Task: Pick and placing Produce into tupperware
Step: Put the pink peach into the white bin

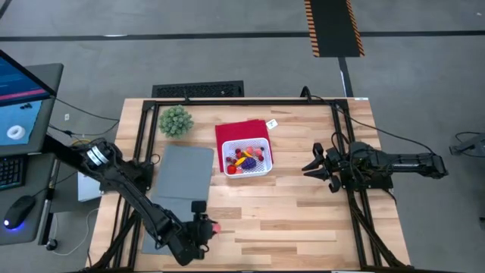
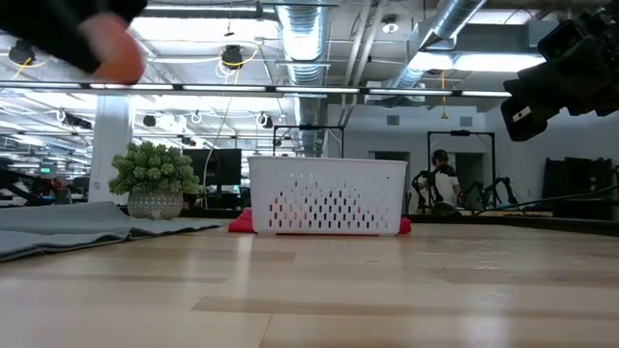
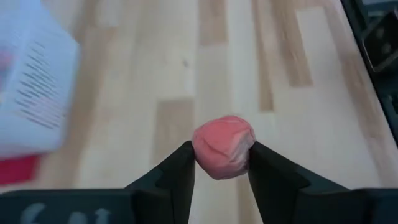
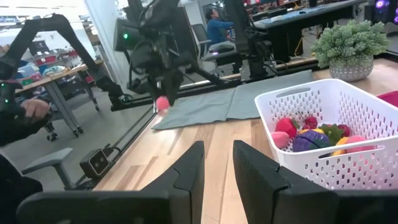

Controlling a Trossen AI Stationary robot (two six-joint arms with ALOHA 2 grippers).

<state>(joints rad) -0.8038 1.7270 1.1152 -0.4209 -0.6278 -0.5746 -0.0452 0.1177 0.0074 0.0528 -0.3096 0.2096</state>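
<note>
- We see the left gripper point(image 1: 210, 227) near the front edge of the wooden table point(image 1: 303, 220), just past the front corner of the grey mat point(image 1: 182, 173); its jaws are closed on a pink toy fruit point(image 3: 223, 147), pinched between the two dark fingers point(image 3: 171, 177).
- In the right wrist view we see the same pink piece held clear above the tabletop, in the far arm's gripper point(image 4: 163, 99).
- We find the white latticed tupperware point(image 1: 245, 157) well apart from that gripper, toward the middle back of the table, sitting partly on a flat red cloth point(image 1: 231, 131).
- Inside the tupperware we see a heap of produce point(image 4: 314, 137): red and pink pieces, a purple one point(image 4: 309, 144), some yellow and a bit of green.
- We see the right gripper point(image 1: 311, 167) hovering on the right side of the table, pointing toward the tupperware and near it but not touching; its fingers point(image 4: 186, 171) stand slightly apart with nothing between them.
- A small green bushy plant point(image 1: 176, 121) in a pot stands at the back left, just beside the mat's far edge and left of the red cloth.
- A small white tag point(image 1: 272, 123) lies just beyond the cloth's back right corner.
- In the low view we see a person point(image 2: 444, 180) far off in the room behind the table.
</note>
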